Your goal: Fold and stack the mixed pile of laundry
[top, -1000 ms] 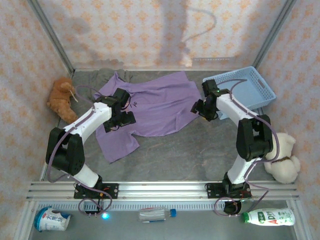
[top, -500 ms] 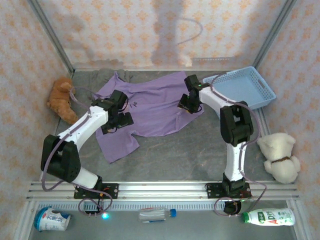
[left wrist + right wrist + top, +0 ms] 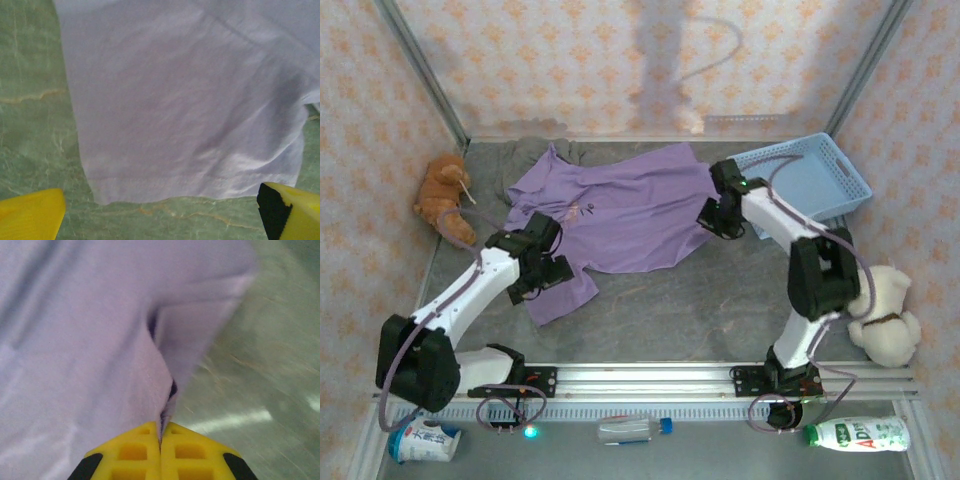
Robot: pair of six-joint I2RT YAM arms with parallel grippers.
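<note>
On a grey table [image 3: 700, 300], the left gripper [image 3: 542, 268] hovers with fingers spread wide over the near-left hem of the lavender shirt [image 3: 630, 205], which lies spread mid-table. A grey-brown garment [image 3: 525, 160] lies bunched behind it. The right gripper [image 3: 161, 440] pinches the shirt's right edge.

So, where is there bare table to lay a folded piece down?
Bare table lies between the near edge of the purple shirt and the metal rail. Crowded: far left, orange plush and grey-brown garment; far right, blue basket.
</note>
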